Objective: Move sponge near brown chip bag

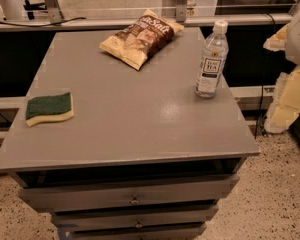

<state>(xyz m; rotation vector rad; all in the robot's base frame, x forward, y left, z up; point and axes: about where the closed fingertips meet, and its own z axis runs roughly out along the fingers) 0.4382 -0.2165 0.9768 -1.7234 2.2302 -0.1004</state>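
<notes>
RISK: sponge (49, 109) lies close to the tabletop (140, 129) left edge, so a nudge could slide it off; a reach from the right could topple the water bottle (211, 59) | HAND: in view, open above the table; pale arm shape (297, 34) at right edge | SPONGE: far left, well apart from that arm and from the brown chip bag (140, 36)

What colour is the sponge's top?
Sponge: dark green top, pale yellow base, in the camera view. End effector in view at right edge.
</notes>
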